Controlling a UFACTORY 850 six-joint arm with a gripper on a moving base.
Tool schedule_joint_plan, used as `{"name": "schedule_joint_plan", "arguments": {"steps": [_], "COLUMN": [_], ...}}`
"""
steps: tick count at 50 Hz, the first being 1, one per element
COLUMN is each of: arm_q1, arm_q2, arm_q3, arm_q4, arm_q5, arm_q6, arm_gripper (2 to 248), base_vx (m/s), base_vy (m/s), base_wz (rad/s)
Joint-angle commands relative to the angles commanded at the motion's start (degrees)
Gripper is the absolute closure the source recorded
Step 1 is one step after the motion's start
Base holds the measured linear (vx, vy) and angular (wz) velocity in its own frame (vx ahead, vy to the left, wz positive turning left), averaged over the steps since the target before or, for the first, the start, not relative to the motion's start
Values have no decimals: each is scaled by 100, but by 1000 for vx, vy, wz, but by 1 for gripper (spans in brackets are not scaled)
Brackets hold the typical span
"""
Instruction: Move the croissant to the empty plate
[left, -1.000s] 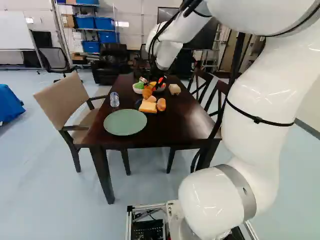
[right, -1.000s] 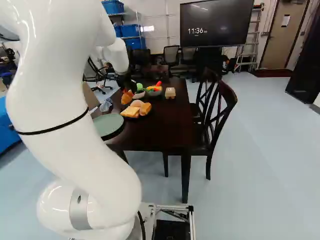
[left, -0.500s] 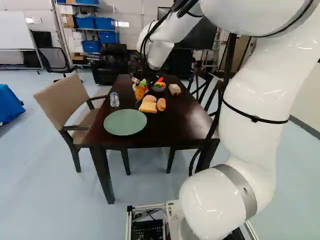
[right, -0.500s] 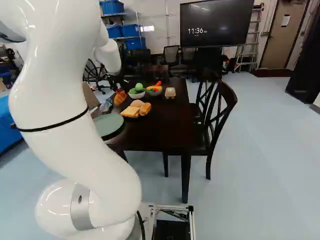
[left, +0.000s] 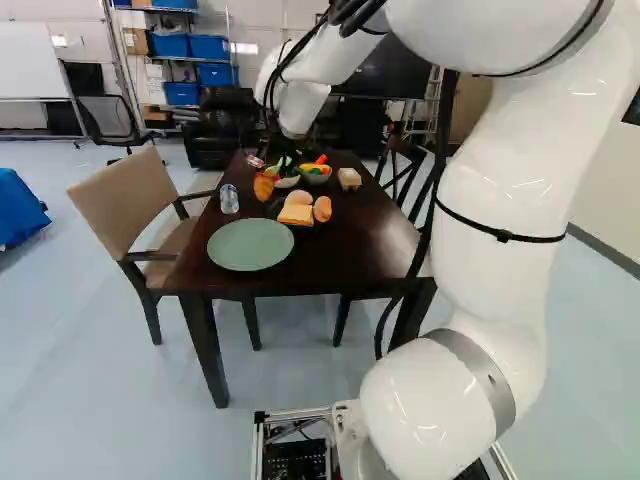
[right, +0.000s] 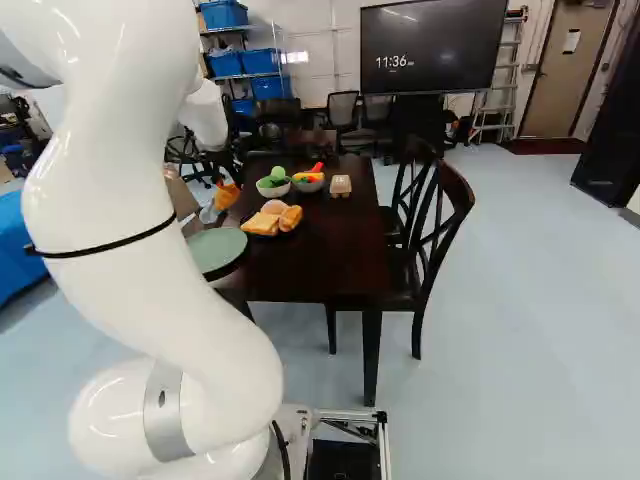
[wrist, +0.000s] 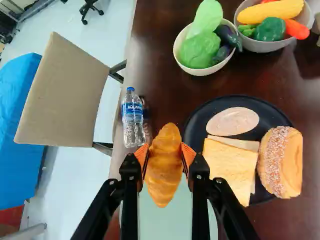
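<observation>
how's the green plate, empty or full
Empty: in the left base view the green plate shows a bare top, and the wrist view has the croissant gripped by the end effector.

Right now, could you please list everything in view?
Croissant: one, golden, in gripper
Empty plate: one, green, near end
Bread plate: one, black, mid-table
Breads: several, golden, bread plate
Bowls: two, pale, beyond breads
Vegetables: several, multicoloured, bowls
Bottle: one, clear, table's edge
Box: one, beige, beside bowls
Table: one, brown, ahead
Armchair: one, tan, beside table
Wooden chairs: two, dark, opposite
Bins: several, blue, shelving
Screen: one, black, back wall
Gripper: one, black, above table
Arm: one, white, foreground
</observation>
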Motion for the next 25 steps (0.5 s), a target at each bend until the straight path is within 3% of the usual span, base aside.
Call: {"name": "schedule_joint_plan", "arguments": {"steps": [25], "arm_q1": [447], "arm_q2": [-69], "arm_q3": [-81], "arm_q4": [0], "arm_q5": [0], "arm_q6": [0], "arm_gripper": [141], "base_vx": [0], "base_vy": [0], "base_wz": [0]}}
